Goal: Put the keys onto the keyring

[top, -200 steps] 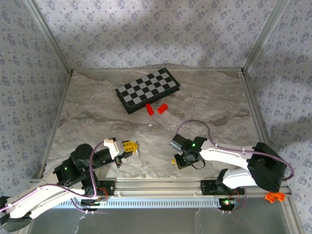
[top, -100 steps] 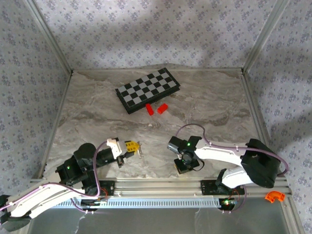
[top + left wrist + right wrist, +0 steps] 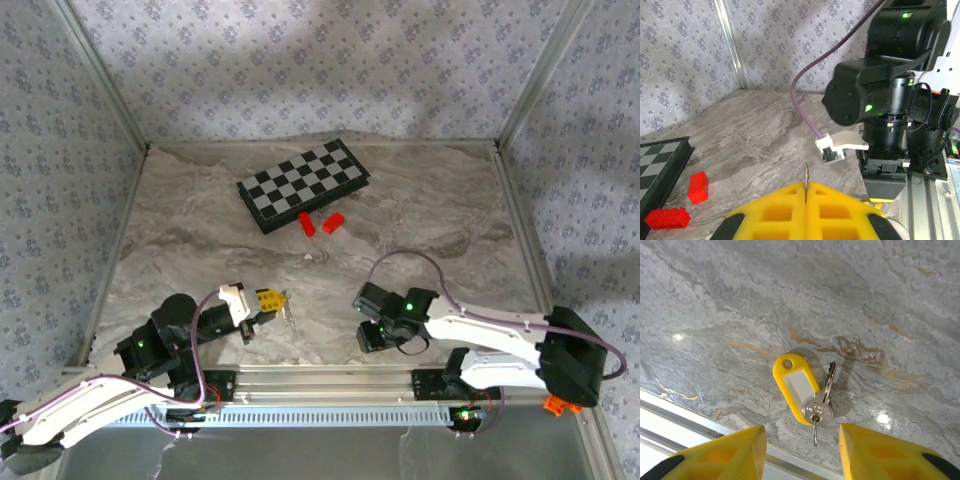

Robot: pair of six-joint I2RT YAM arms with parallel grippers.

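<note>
The key (image 3: 821,402) is silver with a yellow oblong tag (image 3: 794,387) and lies flat on the marble table near the front rail. My right gripper (image 3: 802,450) hovers open straight above it, one yellow finger (image 3: 725,452) on each side of the key's head, touching nothing. In the top view the right gripper (image 3: 372,338) points down at the near edge. My left gripper (image 3: 805,192) is shut on the keyring (image 3: 805,174), a thin loop seen edge-on sticking up from between the pads. The left gripper (image 3: 272,298) holds the keyring (image 3: 288,315) left of the right arm.
A chessboard (image 3: 303,184) lies at the back of the table with two red blocks (image 3: 307,224) (image 3: 334,221) just in front of it. The aluminium rail (image 3: 330,378) runs along the near edge, close under the key. The right arm's body (image 3: 885,100) stands right before the left gripper.
The right arm has swung its elbow out to the right and its gripper has settled low over the key near the rail. The left gripper edged slightly, still holding the keyring.
</note>
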